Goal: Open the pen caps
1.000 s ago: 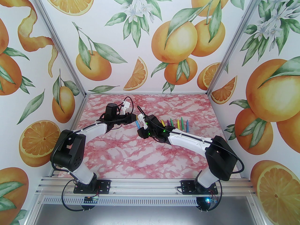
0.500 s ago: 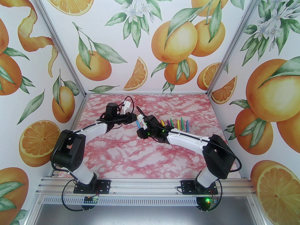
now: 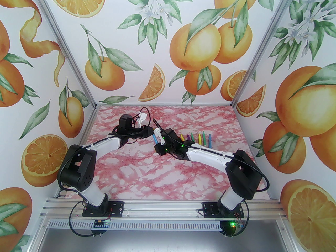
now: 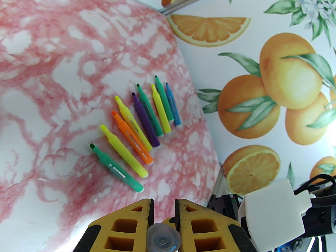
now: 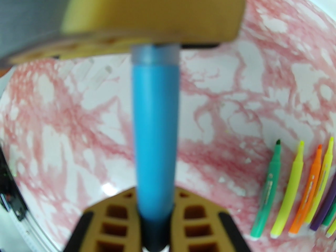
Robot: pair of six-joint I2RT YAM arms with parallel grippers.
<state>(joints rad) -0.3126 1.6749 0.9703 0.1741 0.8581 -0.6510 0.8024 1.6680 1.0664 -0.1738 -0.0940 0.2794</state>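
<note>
Both clenched: right end effector [image 5: 155,197] grips the slim blue plastic marker pen [image 5: 155,114] by the barrel, and left end effector [image 4: 163,204] pinches its translucent cap [image 5: 155,53], mid-air over the pink marbled desk [image 3: 147,172]. The seam is blurred and the cap looks seated. I'd pull straight along the axis, no bending. Row of uncapped coloured pens [image 4: 136,130] at 3 o'clock: keep clear.

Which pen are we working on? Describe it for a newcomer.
On the pink marbled table, look just left of the row of pens. The blue pen is the one off the table, pinched between the left gripper and right gripper; the others lie flat.
</note>
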